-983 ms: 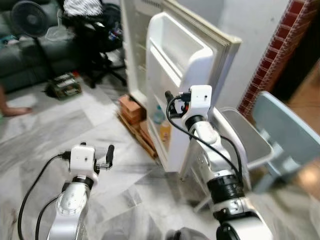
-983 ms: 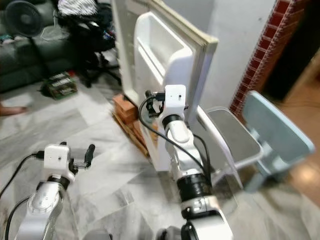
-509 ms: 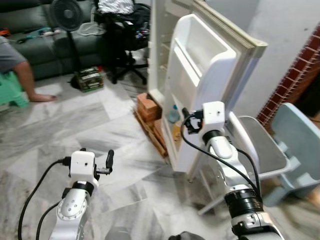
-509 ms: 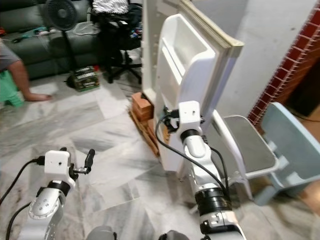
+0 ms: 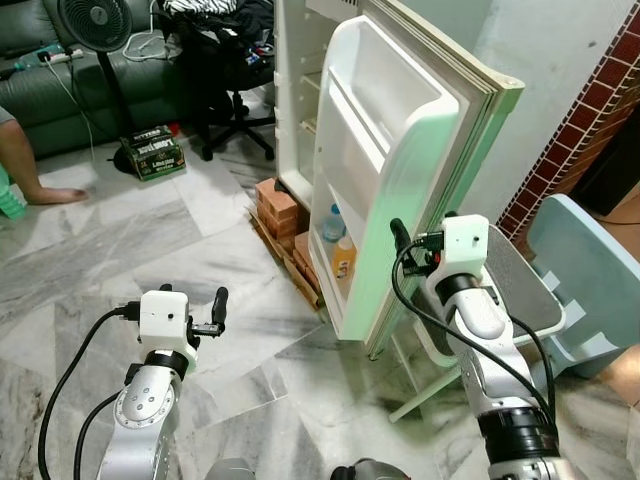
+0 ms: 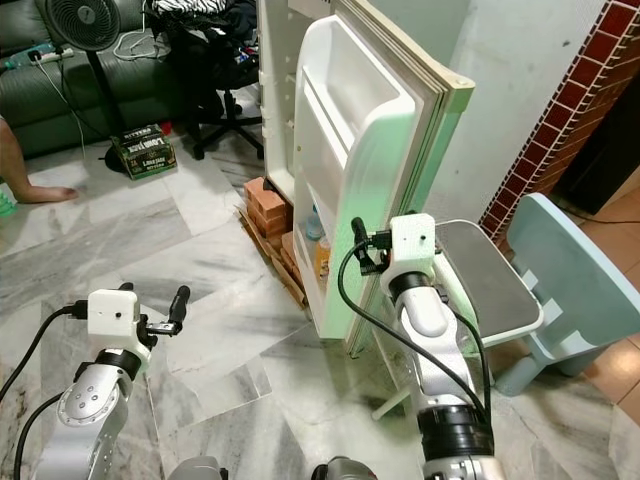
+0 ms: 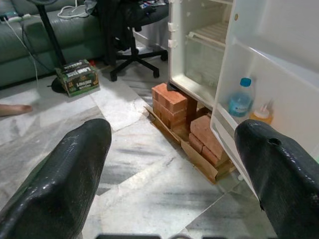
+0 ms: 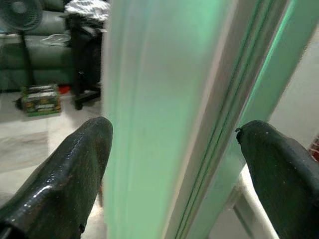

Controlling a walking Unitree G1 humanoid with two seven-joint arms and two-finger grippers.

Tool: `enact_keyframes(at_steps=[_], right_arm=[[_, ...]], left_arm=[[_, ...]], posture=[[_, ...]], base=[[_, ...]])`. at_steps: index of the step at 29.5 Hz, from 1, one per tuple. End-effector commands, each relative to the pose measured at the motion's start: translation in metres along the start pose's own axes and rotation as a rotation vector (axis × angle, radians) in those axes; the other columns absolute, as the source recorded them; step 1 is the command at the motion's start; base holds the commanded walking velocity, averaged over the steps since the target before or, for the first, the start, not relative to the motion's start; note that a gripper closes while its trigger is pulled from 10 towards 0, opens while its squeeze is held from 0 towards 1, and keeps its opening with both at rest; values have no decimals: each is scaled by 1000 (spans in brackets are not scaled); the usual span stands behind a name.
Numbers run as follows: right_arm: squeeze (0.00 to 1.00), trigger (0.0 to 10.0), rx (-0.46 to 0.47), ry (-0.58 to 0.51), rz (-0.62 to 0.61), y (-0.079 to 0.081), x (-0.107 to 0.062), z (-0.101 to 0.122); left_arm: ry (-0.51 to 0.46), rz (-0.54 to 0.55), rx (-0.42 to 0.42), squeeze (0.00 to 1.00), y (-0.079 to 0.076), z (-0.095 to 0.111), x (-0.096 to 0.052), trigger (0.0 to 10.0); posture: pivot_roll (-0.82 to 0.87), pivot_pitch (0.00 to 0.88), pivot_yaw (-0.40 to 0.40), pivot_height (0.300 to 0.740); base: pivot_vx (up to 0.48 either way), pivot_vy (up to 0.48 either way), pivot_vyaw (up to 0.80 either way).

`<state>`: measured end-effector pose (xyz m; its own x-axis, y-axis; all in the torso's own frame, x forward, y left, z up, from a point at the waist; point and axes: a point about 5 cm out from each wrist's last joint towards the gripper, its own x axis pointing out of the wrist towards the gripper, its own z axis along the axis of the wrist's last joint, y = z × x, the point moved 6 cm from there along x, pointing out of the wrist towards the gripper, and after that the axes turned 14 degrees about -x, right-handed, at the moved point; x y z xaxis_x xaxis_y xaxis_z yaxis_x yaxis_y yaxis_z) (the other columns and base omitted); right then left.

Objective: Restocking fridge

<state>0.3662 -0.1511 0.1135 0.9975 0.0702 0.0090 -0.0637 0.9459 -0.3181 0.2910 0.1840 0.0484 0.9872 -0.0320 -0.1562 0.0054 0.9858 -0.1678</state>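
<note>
The white fridge (image 5: 296,90) stands with its door (image 5: 400,150) swung wide. The door's lower shelf holds a blue-capped bottle (image 5: 333,222) and an orange bottle (image 5: 345,258). My right gripper (image 5: 400,240) is at the door's free edge, low down. In the right wrist view it (image 8: 174,130) is open, with the door's edge between its black fingers (image 8: 75,169). My left gripper (image 5: 218,305) hovers over the marble floor to the left of the fridge. It (image 7: 174,134) is open and empty, and looks toward the fridge's lower part.
Red bricks (image 5: 280,205) on flattened cardboard prop the fridge. A white plastic chair (image 5: 520,290) and a light blue chair (image 5: 590,270) stand behind the door. A black office chair (image 5: 225,70), a fan (image 5: 85,20), a green box (image 5: 150,152) and a person's leg (image 5: 30,170) are at the back left.
The whole view has swung, so the camera moved. My right gripper now sits at the door's free edge instead of in front of its inner face. The left arm holds its pose.
</note>
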Motion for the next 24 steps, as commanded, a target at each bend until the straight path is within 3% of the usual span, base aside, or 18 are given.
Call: enact_keyframes(at_steps=[1, 5, 7, 19, 24], right_arm=[[0, 10000, -10, -7, -29, -5, 5, 4], [0, 10000, -38, -14, -43, -10, 25, 15], [0, 10000, -59, 8, -60, -21, 33, 14], [0, 10000, -143, 152, -112, -51, 27, -24], [0, 10000, -170, 196, -181, -80, 29, -34]], left_arm=[[5, -3, 10, 0, -1, -1, 1, 10000], [4, 0, 11, 0, -1, 0, -1, 10000], [5, 8, 16, 0, 2, -1, -4, 10000], [11, 24, 14, 0, 4, -3, -8, 10000], [12, 20, 19, 0, 5, -3, -8, 10000]], posture=[[76, 0, -24, 740], [94, 0, -29, 740], [104, 0, -37, 740], [107, 0, -41, 740], [110, 0, -39, 740]], base=[[0, 0, 0], [0, 0, 0], [0, 0, 0], [0, 0, 0], [0, 0, 0]])
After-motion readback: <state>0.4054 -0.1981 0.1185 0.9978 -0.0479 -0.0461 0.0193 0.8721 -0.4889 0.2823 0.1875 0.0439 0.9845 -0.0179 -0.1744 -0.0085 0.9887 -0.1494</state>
